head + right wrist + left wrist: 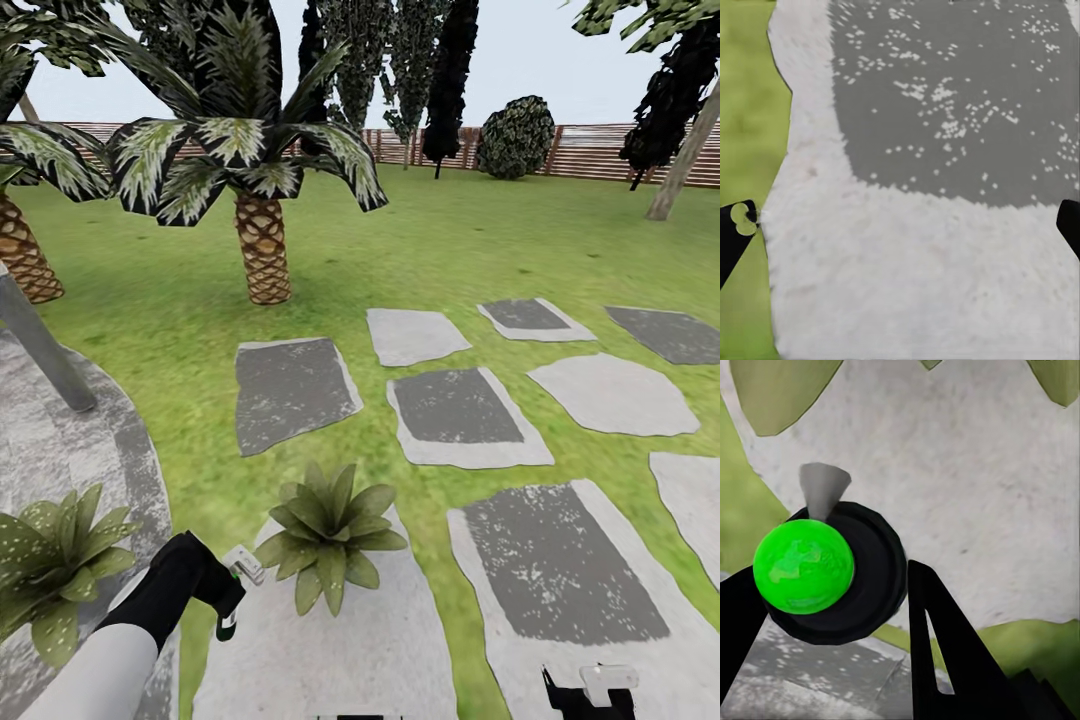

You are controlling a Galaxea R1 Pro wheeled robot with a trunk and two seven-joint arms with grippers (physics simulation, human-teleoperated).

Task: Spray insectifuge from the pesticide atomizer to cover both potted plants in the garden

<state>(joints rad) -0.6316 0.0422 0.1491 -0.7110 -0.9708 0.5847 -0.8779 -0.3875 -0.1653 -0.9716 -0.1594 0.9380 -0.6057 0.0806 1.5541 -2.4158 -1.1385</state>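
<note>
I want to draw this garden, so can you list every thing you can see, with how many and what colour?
Small potted plants, broad pointed green leaves: two; one on the near pale stone, one on the grey patio at left.
Pesticide atomizer, dark bottle with bright green top: one, between the left gripper's fingers.
Grey stepping stones: about ten, across the green lawn.
Palms with scaly brown trunks: two, far left.
Grey post: one, left.
Brown slatted fence: along the back.
Left gripper: black, beside the near plant.
Right gripper: black, over a stone.

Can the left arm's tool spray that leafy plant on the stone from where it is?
Probably yes: the left tool holds the atomizer right beside the potted plant, with nothing between them.
</note>
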